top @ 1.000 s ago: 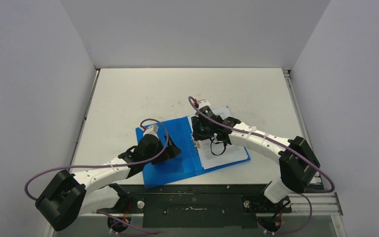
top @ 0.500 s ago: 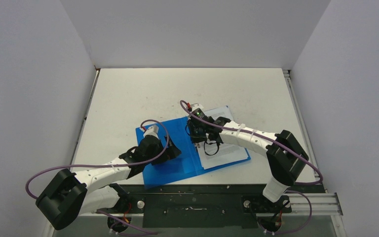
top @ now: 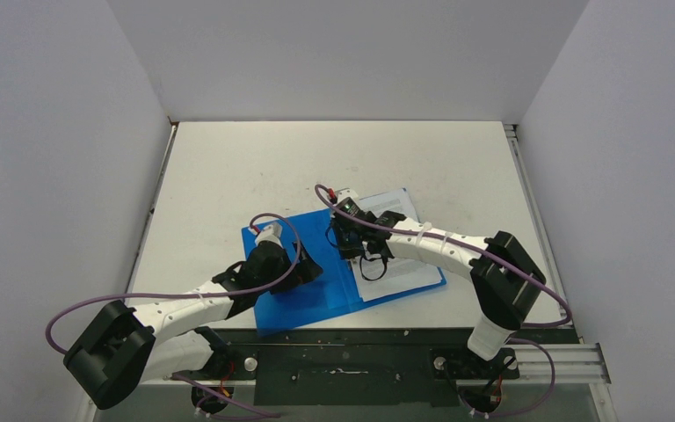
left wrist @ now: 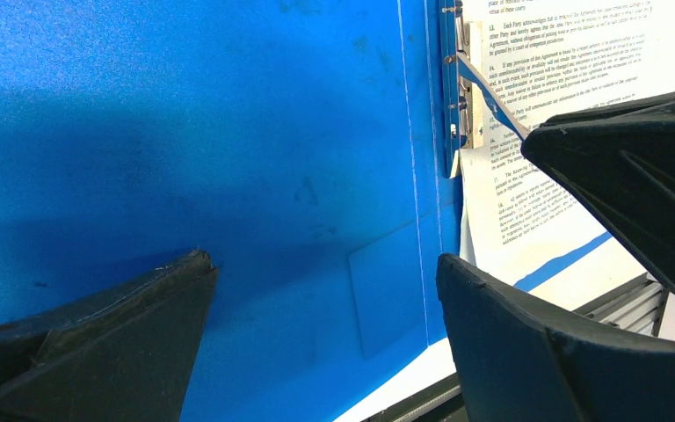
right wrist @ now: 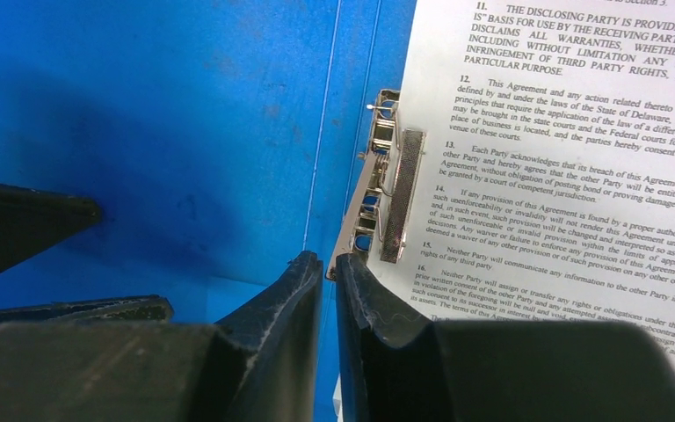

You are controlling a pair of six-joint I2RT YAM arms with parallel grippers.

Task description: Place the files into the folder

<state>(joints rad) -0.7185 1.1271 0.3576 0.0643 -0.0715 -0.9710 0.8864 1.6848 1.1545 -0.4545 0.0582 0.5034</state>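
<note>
Evidently the right tool [right wrist: 328, 264] is being held over the clip at the left edge of the printed files [top: 409, 274], and its fingers are being drawn together. In the right wrist view they are being shown nearly together, only a thin slit being left between them, with the lower end of the metal clip [right wrist: 389, 189] sitting right at their tips. Whether that end is already being pinched cannot be told. In the left wrist view a silver strip of the clip appears to be slanting off the page toward the right tool at the upper right of the frame.

The left tool [left wrist: 321, 264] is being kept where it was, its fingers spread wide and gripping nothing, low over the blue cover on the left half of the folder.

The folder is lying open on the bench [top: 255, 167], low in the middle of the top view. The files are lying on its right half, their left edge just beside the clip. The sheets are therefore being judged as placed but not yet clamped, and the clip is probably being worked now.
</note>
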